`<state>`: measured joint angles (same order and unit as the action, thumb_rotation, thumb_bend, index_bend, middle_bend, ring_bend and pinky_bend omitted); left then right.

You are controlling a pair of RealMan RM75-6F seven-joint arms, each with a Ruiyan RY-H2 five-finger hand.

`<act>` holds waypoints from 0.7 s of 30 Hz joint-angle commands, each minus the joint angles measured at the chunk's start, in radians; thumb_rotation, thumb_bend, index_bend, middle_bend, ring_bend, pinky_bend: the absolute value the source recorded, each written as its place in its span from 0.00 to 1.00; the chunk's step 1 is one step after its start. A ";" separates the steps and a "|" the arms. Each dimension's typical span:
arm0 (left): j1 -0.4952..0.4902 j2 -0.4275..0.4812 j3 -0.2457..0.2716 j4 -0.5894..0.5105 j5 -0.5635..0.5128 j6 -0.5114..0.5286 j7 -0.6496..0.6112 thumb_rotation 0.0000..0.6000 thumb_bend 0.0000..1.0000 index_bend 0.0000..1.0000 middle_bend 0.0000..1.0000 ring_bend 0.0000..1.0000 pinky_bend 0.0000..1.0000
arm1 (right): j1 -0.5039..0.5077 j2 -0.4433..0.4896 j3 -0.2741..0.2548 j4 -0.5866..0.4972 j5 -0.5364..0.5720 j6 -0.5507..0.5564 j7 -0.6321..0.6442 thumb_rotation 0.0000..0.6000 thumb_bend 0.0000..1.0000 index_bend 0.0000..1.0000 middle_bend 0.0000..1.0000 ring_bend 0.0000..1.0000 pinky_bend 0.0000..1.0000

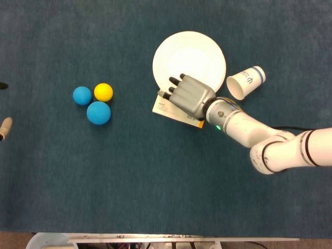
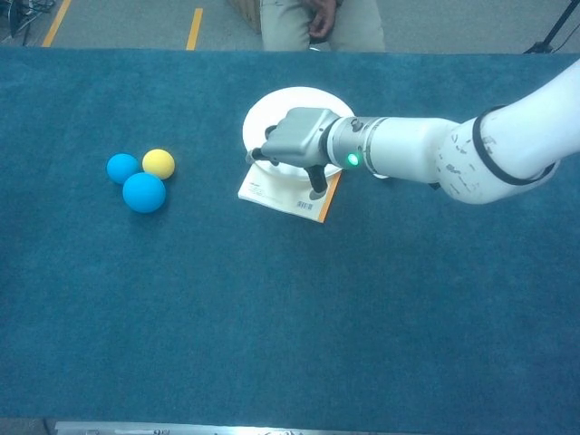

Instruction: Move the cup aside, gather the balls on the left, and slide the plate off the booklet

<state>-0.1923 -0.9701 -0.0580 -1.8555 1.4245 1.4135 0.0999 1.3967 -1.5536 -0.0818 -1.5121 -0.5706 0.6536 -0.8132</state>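
On the blue cloth: three balls (image 1: 95, 101), one plate (image 1: 197, 52), one booklet (image 1: 165, 108), one cup (image 1: 246, 82); right hand (image 1: 190, 96) flat, fingers spread, empty.

Dark teal surface (image 1: 155, 171) looks like short-pile cloth, matt and slightly fuzzy. The plate (image 1: 193, 54) is smooth white with a soft sheen. The cup (image 1: 246, 82) looks like paper, the booklet (image 1: 165, 108) printed paper. The right hand (image 1: 189, 96) shows smooth grey plastic, the balls (image 1: 95, 99) matt.
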 commanded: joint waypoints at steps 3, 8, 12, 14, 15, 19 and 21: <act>0.000 -0.004 0.000 0.001 0.006 -0.002 0.000 1.00 0.28 0.26 0.16 0.07 0.09 | 0.002 0.017 -0.037 -0.014 0.013 0.009 0.005 1.00 0.17 0.09 0.28 0.08 0.22; 0.001 -0.007 -0.001 0.003 0.009 -0.004 0.000 1.00 0.28 0.26 0.16 0.07 0.09 | -0.007 0.040 -0.067 -0.029 0.010 0.015 0.017 1.00 0.17 0.09 0.28 0.08 0.22; 0.002 -0.008 0.000 0.003 0.011 -0.007 0.002 1.00 0.28 0.26 0.16 0.07 0.09 | -0.019 0.065 -0.097 -0.046 0.001 0.018 0.028 1.00 0.17 0.09 0.28 0.08 0.22; 0.002 -0.009 0.000 0.003 0.014 -0.007 0.002 1.00 0.28 0.26 0.16 0.07 0.09 | -0.027 0.076 -0.109 -0.052 -0.002 0.018 0.036 1.00 0.17 0.09 0.29 0.08 0.22; 0.001 -0.010 0.000 0.004 0.015 -0.008 0.002 1.00 0.28 0.26 0.16 0.07 0.09 | -0.031 0.083 -0.117 -0.054 -0.004 0.016 0.042 1.00 0.17 0.09 0.29 0.08 0.22; 0.000 -0.013 -0.001 0.003 0.018 -0.010 0.003 1.00 0.28 0.26 0.16 0.07 0.09 | -0.047 0.099 -0.138 -0.058 -0.015 0.014 0.057 1.00 0.17 0.08 0.29 0.08 0.22; 0.000 -0.014 -0.002 0.003 0.021 -0.010 0.004 1.00 0.28 0.26 0.16 0.07 0.09 | -0.055 0.110 -0.143 -0.064 -0.024 0.012 0.072 1.00 0.17 0.08 0.29 0.08 0.22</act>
<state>-0.1927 -0.9837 -0.0599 -1.8527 1.4449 1.4038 0.1041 1.3462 -1.4487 -0.2214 -1.5729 -0.5897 0.6671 -0.7476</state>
